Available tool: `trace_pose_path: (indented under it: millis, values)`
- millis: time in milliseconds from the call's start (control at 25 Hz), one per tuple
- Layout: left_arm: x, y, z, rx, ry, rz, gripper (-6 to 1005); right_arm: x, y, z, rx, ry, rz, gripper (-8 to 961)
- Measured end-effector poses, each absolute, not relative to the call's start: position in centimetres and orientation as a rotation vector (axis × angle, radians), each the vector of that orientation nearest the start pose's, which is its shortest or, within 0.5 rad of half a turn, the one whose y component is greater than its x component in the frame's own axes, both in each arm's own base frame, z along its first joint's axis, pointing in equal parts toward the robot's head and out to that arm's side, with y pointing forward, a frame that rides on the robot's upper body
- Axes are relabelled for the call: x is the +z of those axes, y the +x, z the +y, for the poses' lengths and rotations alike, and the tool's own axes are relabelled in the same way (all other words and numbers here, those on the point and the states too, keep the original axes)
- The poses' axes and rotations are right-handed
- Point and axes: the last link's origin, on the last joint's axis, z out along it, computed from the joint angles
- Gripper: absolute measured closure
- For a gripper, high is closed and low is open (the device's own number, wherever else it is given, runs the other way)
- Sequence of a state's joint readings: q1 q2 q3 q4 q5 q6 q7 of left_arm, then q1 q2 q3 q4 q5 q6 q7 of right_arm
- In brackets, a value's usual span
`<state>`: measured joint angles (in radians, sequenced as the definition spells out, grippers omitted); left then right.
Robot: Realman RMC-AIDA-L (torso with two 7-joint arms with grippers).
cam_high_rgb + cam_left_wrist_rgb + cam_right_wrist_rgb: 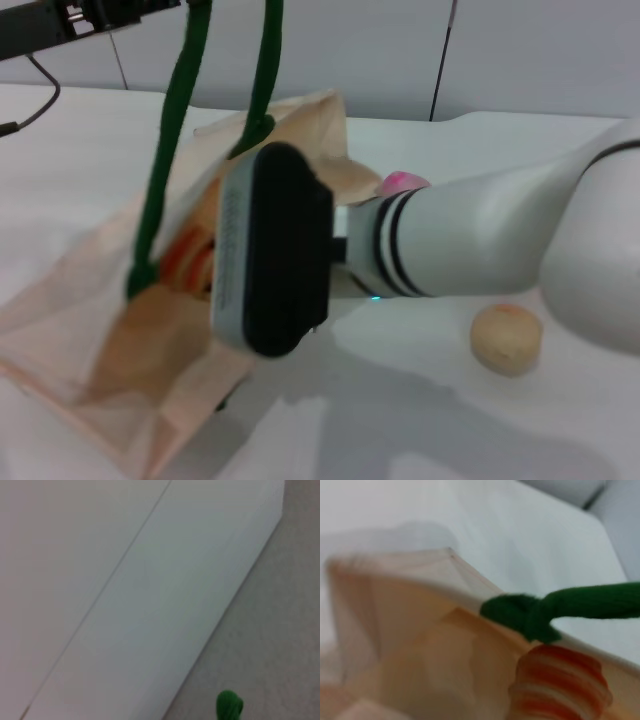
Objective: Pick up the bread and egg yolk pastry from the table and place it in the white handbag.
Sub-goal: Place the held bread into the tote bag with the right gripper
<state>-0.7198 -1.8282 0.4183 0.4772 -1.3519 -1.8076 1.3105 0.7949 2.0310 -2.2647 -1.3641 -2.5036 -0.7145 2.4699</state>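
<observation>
At the mouth of the white handbag (110, 350), our right gripper (215, 265) reaches in from the right, its dark wrist housing covering the opening in the head view. The bread (557, 687) shows in the right wrist view as orange and tan ridges just inside the bag's rim, under the knot of a green handle (525, 615); in the head view only a sliver of its stripes peeks out beside the housing. We judge the step in hand to be lowering the bread into the bag, and to do it well we should carry it clear of the rim and the handle knot and deep enough that it settles on the fabric floor instead of catching on the edge. Our left gripper is up at the top left, out of clear sight, apparently holding the green handles up so the bag stays open; the left wrist view shows only a green tip (229, 706). The left jaws are most likely closed on something, but we cannot tell whether the right ones are apart or together, nor whether the bread is gripped. The egg yolk pastry (506, 339) sits on the tabletop (450, 420) to the right, well apart from the bag, and a pink bun (403, 183) peeks out behind the arm.
</observation>
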Motion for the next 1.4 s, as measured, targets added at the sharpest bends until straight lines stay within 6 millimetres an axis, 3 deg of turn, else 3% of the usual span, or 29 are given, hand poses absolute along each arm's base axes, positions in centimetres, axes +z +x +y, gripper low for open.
trace_pose_path:
  millis: [200,360,640,1000,1400]
  values:
    - [12.1,-20.2,37.9,-1.349,-2.6,-0.915,871,-15.4,2.8,30.8,-0.072,-2.663,-0.675,592]
    - [11.8,-19.6,37.5,-1.383,-2.648,-0.905,871,-16.2,3.2,31.3,-0.051,-2.623,-0.732,592]
    - [12.3,-18.9,36.4,-1.494,-2.695,-0.848,871,-16.7,5.2,33.8,-0.048,-2.568,-0.684,610]
    - [13.6,-20.4,35.6,-1.558,-2.602,-0.855,871,-16.6,6.1,34.8,0.022,-2.535,-0.607,642]
    - [15.4,-23.5,35.5,-1.548,-2.386,-0.902,871,-15.5,5.4,33.1,0.159,-2.538,-0.521,425]
